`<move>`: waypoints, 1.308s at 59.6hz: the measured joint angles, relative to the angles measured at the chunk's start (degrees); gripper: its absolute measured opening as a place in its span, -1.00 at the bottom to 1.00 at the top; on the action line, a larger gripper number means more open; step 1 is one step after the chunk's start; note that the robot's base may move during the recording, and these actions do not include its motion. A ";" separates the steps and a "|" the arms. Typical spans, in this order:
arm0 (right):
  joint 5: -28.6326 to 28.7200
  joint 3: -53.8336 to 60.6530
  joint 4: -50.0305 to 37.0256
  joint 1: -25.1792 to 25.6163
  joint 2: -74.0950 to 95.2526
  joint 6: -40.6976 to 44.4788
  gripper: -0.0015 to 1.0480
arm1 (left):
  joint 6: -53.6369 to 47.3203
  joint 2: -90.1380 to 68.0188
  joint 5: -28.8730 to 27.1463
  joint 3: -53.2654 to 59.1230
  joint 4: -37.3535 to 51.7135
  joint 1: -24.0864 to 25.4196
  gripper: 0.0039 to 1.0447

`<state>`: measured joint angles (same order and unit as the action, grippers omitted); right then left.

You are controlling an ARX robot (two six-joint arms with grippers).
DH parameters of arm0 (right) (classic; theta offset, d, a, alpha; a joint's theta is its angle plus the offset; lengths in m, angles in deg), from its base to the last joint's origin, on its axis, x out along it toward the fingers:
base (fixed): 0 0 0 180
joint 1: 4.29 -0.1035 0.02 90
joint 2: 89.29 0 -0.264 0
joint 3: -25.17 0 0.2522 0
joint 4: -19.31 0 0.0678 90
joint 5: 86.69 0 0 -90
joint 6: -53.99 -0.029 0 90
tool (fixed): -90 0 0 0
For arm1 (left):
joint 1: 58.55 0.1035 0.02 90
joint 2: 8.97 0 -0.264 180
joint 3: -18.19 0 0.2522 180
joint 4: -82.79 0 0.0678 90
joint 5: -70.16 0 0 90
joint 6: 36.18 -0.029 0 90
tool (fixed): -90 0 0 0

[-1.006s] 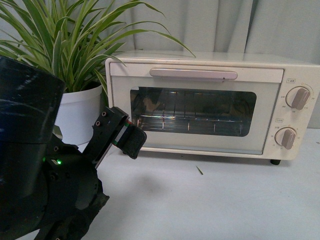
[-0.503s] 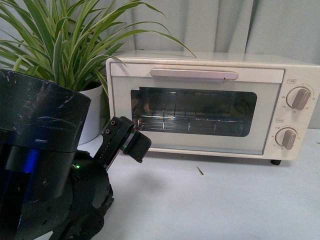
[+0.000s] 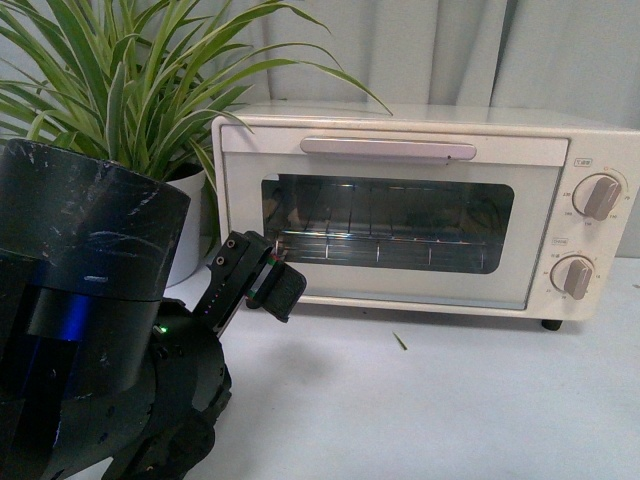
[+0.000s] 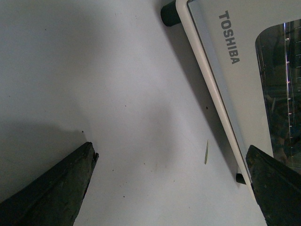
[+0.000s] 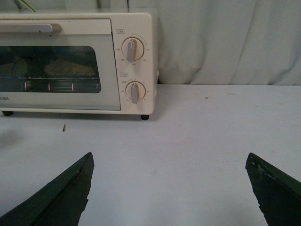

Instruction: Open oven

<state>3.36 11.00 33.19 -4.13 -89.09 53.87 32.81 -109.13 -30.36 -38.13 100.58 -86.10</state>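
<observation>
The cream-white oven stands on the table with its glass door shut. Its long pale bar handle runs along the top of the door, and two round knobs sit at its right. A wire rack shows behind the glass. My left gripper is open and empty, low in front of the door's lower left corner, not touching it. In the left wrist view the gripper hangs over bare table beside the TOSHIBA door. My right gripper is open and empty, well back from the oven.
A potted spider plant in a white pot stands close to the oven's left side. A thin green leaf sliver lies on the white table. A grey curtain hangs behind. My left arm's dark body fills the lower left.
My left arm has swung right and forward, bringing the open left gripper closer to the oven door's lower left corner. The oven door has stayed shut.
</observation>
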 joint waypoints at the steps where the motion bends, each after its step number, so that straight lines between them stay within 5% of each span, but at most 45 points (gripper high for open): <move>1: 0.00 0.00 0.00 0.00 0.00 0.02 0.82 | -0.02 0.00 0.00 0.00 0.00 0.02 0.88; 29: 0.28 0.00 0.02 0.04 0.04 -0.09 0.82 | -4.37 2.45 -2.08 1.53 -1.27 0.07 0.88; 35: 13.16 -1.14 -2.47 2.34 5.79 -2.78 0.82 | -4.50 2.80 -1.46 1.57 -1.46 0.13 0.88; 38: 14.21 -2.71 -5.84 1.97 11.23 -3.21 0.82 | -4.37 2.80 -1.07 1.57 -1.33 0.15 0.88; 54: 5.11 -17.75 -18.43 -5.40 40.76 -3.06 0.82 | -2.25 1.73 1.49 1.53 -0.22 -0.17 0.88; 78: -11.23 -45.42 -15.21 -20.90 71.21 -1.66 0.82 | -2.23 1.33 1.60 1.09 -0.24 -1.14 0.88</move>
<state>-7.87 -34.41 17.98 -25.02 -17.88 52.21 30.58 -107.79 -28.76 -37.04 100.34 -87.24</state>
